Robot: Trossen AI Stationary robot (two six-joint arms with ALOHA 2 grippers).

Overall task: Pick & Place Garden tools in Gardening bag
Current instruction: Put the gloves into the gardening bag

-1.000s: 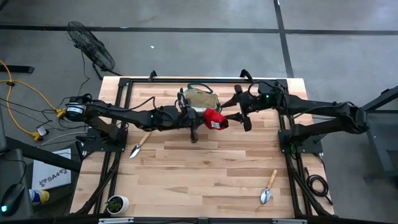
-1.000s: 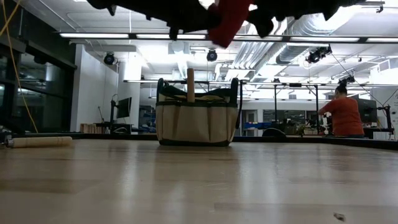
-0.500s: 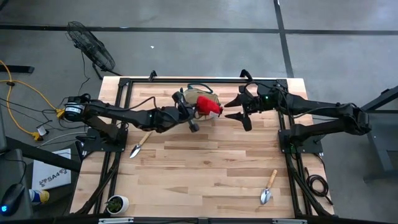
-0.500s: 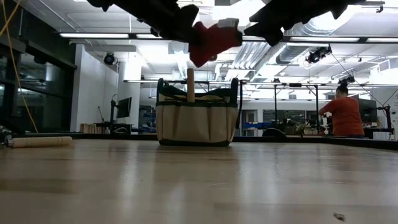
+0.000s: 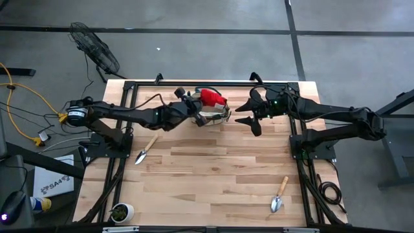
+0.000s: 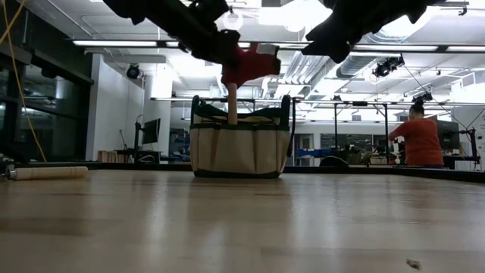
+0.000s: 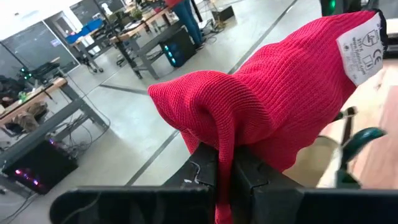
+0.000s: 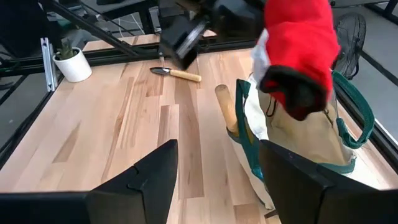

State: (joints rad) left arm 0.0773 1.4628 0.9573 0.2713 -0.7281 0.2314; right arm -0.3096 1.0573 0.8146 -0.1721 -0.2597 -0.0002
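The left gripper (image 7: 224,171) has its jaws pinched together on a fold of the red glove (image 7: 273,106), whose knitted body bulges up and forward past the fingertips. In the high view this gripper (image 5: 196,105) hangs right over the gardening bag (image 5: 218,115), with the glove (image 5: 209,97) above the bag's open mouth. From the low view the glove (image 6: 246,62) is just above the bag (image 6: 239,150), not yet inside; it dangles clear of the green-trimmed rim. So the thing to be placed is held in the jaws, above the bag, and the coming move looks like a short drop or a release straight down into the opening.

A wooden handle (image 6: 232,104) stands upright out of the bag, under the glove; the right wrist view shows the same handle (image 8: 225,109) leaning at the bag's near wall, so the bag already holds at least one tool. What else is in it cannot be made out.

The right gripper (image 5: 249,115) waits just beside the bag on its far side from the left arm, jaws spread wide and holding nothing.

Farther out, a trowel (image 5: 145,150) lies on the table back along the left arm, and a second trowel (image 5: 279,195) lies well away, near the table's front corner on the right arm's side.
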